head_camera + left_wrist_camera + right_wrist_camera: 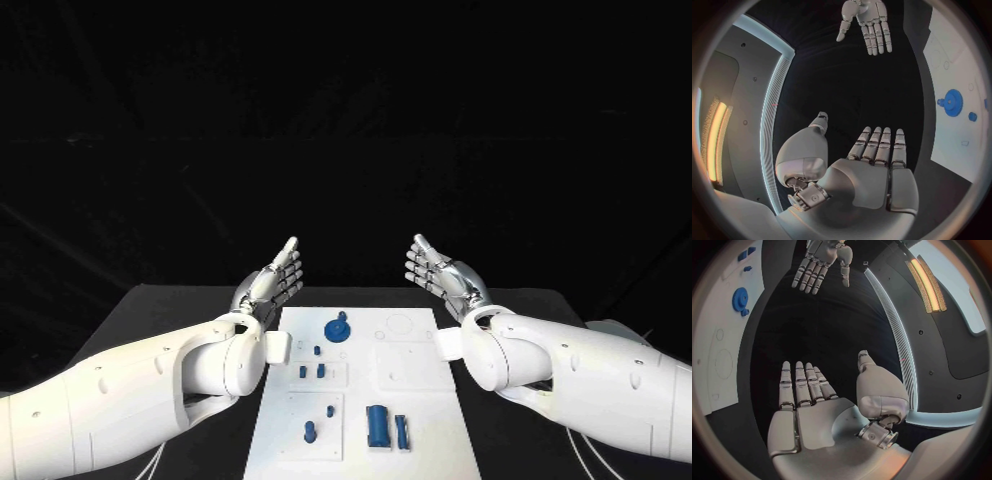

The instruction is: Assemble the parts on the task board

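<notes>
The task board (361, 400) is laid flat on the black table (159, 310), and both hands are held off it at its far end. The left hand (273, 280) is raised beside the board's far left corner, fingers straight and together, palm turned inward, nothing grasped. The right hand (444, 273) is raised beside the board's far right corner in the same flat, released pose, nothing grasped. The two palms are faced toward each other across the board's far end, and neither is touching the board.

On the board, a blue gear (338, 329) is seated near the far end, closest of the parts to both hands. Small blue pegs (312, 371) are set at the board's middle, left of centre. Two longer blue blocks (379, 425) are laid near the board's near end, with a small blue piece (309, 430) to their left.

No readable writing or labels can be made out on the board or parts.
</notes>
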Tool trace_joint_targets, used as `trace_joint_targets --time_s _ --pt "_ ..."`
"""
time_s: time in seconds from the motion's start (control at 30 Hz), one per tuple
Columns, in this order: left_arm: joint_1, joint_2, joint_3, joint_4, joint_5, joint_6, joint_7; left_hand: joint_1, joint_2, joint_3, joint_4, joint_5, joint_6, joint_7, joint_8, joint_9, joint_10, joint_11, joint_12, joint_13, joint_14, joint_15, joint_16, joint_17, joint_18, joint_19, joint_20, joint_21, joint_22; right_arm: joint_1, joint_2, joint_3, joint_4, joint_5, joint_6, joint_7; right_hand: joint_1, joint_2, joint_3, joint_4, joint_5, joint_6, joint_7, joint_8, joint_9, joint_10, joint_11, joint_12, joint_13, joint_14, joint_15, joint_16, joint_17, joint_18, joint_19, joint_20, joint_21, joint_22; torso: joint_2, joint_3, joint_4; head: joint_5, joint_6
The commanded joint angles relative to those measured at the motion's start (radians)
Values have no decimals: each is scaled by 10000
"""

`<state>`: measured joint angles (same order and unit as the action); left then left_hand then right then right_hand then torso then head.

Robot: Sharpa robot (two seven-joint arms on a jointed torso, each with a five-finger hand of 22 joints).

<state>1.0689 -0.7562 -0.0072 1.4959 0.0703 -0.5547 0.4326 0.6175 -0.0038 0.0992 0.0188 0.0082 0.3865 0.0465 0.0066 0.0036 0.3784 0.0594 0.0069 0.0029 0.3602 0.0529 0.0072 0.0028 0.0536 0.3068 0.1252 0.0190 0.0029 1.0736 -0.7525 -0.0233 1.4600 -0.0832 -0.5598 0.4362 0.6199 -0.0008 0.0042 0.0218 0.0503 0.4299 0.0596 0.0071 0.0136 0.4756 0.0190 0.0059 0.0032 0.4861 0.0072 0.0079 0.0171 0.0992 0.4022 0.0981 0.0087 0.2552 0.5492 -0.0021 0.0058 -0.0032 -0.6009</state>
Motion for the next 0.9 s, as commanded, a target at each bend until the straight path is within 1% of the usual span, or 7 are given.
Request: trace_joint_targets --time_s 0.03,0.07,0.2,0.23,0.77,0.8,0.9 --pt "-87 -107 36 365 -572 -1644 723 -1917 38 -992 -188 -82 -1199 -465 -66 -36 -1166 -594 -69 -29 -1123 -529 -72 -28 -536 -954 -387 -190 -29 -103 -121 91 492 630 -1547 672 -1913 8 -42 -218 -503 -1328 -596 -71 -136 -1471 -190 -59 -32 -1501 -72 -79 -171 -992 -1242 -981 -87 -788 -50 21 -58 32 9" --pt "-126 -157 50 507 -622 -1837 780 -2191 38 -992 -188 -82 -1371 -465 -66 -36 -1339 -594 -69 -29 -1289 -529 -72 -28 -536 -1088 -442 -190 -29 -149 -175 141 704 700 -1741 730 -2189 8 -42 -218 -503 -1520 -596 -71 -136 -1681 -190 -59 -32 -1719 -72 -79 -171 -992 -1414 -981 -87 -902 -50 21 -58 32 9" --pt "-180 -227 69 707 -692 -2107 861 -2700 38 -992 -188 -82 -1692 -465 -66 -36 -1654 -594 -69 -29 -1584 -529 -72 -28 -536 -1342 -547 -190 -29 -219 -255 214 1021 805 -2030 817 -2700 8 -42 -218 -503 -1874 -596 -71 -136 -2070 -190 -59 -32 -2115 -72 -79 -171 -992 -1746 -981 -87 -1112 -50 21 -58 32 9" --pt "-187 -235 71 731 -700 -2139 870 -2835 38 -992 -188 -82 -1771 -465 -66 -36 -1735 -594 -69 -29 -1661 -529 -72 -28 -536 -1398 -1252 -190 -29 -229 -267 225 1067 820 -2072 829 -2834 8 -42 -218 -503 -1967 -596 -71 -136 -2176 -190 -59 -32 -2223 -72 -79 -171 -992 -1830 -981 -87 -1168 -50 21 -58 32 9" --pt "-189 -238 72 741 -703 -2153 874 -4449 38 -992 -188 -82 -2788 -465 -66 -36 -2729 -594 -69 -29 -2602 -529 -72 -28 -536 -2195 -1252 -190 -29 -236 -275 233 1100 832 -2102 838 -4460 8 -42 -218 -503 -3098 -596 -71 -136 -3429 -190 -59 -32 -3504 -72 -79 -171 -992 -2895 -981 -87 -1841 -50 21 -58 32 9" --pt "-189 -238 72 741 -703 -2153 874 -4542 38 -992 -188 -82 -2832 -465 -66 -36 -2781 -594 -69 -29 -2637 -529 -72 -28 -536 -2230 -1252 -190 -29 -236 -275 233 1100 832 -2102 838 -4553 8 -42 -218 -503 -3165 -596 -71 -136 -3495 -190 -59 -32 -3579 -72 -79 -171 -992 -2954 -981 -87 -2552 -50 21 -58 32 9" --pt "-189 -238 72 741 -703 -2153 874 -4727 38 -992 -188 -82 -2947 -465 -66 -36 -2878 -594 -69 -29 -2752 -529 -72 -28 -536 -2306 -1252 -190 -29 -236 -275 233 1100 832 -2102 838 -4730 8 -42 -218 -503 -3292 -596 -71 -136 -3644 -190 -59 -32 -3721 -72 -79 -171 -992 -3067 -981 -87 -2552 -50 21 -58 32 9"
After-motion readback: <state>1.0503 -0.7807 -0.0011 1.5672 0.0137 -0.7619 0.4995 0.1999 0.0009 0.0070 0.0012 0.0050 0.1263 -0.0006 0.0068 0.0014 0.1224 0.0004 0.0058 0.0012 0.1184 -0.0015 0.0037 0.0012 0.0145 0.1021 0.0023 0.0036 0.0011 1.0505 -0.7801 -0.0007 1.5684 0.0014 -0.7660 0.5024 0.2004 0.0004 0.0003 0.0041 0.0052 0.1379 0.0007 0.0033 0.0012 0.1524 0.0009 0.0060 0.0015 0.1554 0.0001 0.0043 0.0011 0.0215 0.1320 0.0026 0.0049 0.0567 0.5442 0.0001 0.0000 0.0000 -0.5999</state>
